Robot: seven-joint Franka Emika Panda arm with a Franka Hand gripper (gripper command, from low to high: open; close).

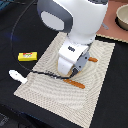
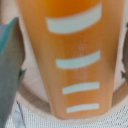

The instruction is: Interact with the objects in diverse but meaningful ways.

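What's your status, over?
Gripper down over placemat, fingers straddling orange bread loaf on tan plate; grip unconfirmed. Yellow box and white utensil off to the side.

The mat fills the exterior view's centre, with the arm over its upper middle. The box lies off its left edge, the utensil at lower left, the bowl at upper right.

No legible text, numbers or brand marks. The yellow box carries a small red marking, too blurred to read. The bread loaf bears only plain white stripes.
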